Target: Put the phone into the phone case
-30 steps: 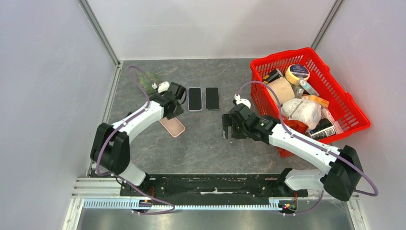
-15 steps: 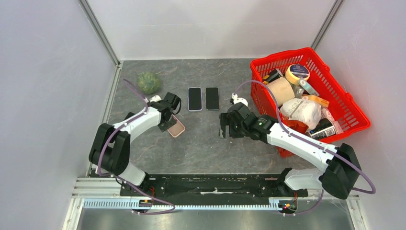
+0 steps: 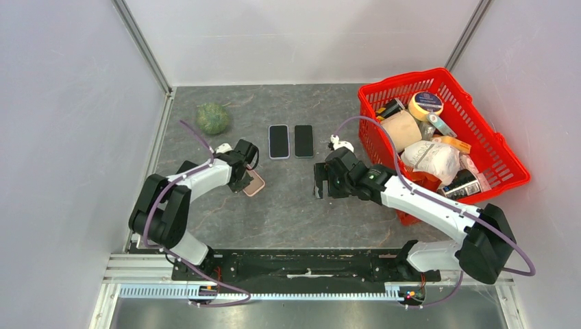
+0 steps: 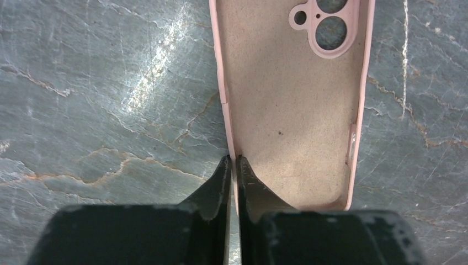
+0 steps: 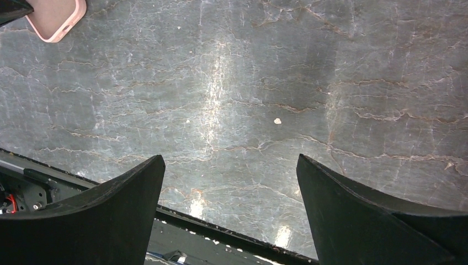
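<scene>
The pink phone case (image 4: 292, 99) lies open side up, its camera cutout at the far end; it also shows in the top view (image 3: 255, 183) and in a corner of the right wrist view (image 5: 55, 19). My left gripper (image 4: 233, 160) is shut on the case's left side wall, one finger inside and one outside. Two dark phones (image 3: 278, 141) (image 3: 303, 140) lie side by side, face up, at the middle back of the table. My right gripper (image 5: 230, 171) is open and empty, hovering over bare table right of the case (image 3: 320, 180).
A red basket (image 3: 514, 171) full of assorted items stands at the right. A green ball-like object (image 3: 212, 118) sits at the back left. The black rail of the arm bases (image 5: 182, 221) runs along the near edge.
My left gripper has come down to the pink case and closed. The right gripper has hardly moved.
</scene>
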Robot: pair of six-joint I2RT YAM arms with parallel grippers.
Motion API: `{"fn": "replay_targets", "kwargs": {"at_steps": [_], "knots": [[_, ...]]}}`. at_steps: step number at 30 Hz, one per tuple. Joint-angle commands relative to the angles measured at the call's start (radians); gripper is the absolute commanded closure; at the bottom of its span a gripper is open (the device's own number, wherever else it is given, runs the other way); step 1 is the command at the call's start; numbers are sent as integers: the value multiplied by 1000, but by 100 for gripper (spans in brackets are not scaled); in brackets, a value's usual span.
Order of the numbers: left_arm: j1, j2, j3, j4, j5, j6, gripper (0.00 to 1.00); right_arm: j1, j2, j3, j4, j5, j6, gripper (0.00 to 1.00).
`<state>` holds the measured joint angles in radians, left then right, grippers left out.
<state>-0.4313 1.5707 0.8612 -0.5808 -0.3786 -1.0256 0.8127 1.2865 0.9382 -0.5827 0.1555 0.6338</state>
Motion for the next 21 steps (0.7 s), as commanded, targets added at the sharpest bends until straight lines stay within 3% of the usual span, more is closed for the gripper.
{"fn": "replay_targets", "kwargs": {"at_steps": [1, 7, 12, 16, 19, 21], "knots": [[-40, -24, -56, 48, 95, 72, 95, -12, -2, -4, 39, 1, -21, 4], [-256, -34, -4, 27, 115, 147, 98, -48, -4, -12, 40, -1, -32, 3], [-457, 56, 88, -18, 96, 129, 98, -81, -12, -31, 44, -12, -39, 3], [-539, 131, 157, -28, 95, 103, 97, -102, -13, -46, 50, -30, -41, 3], [-543, 145, 173, -30, 81, 100, 89, -109, -18, -50, 50, -40, -42, 3], [-543, 134, 181, -46, 57, 104, 71, -111, -26, -54, 50, -46, -44, 3]]}}
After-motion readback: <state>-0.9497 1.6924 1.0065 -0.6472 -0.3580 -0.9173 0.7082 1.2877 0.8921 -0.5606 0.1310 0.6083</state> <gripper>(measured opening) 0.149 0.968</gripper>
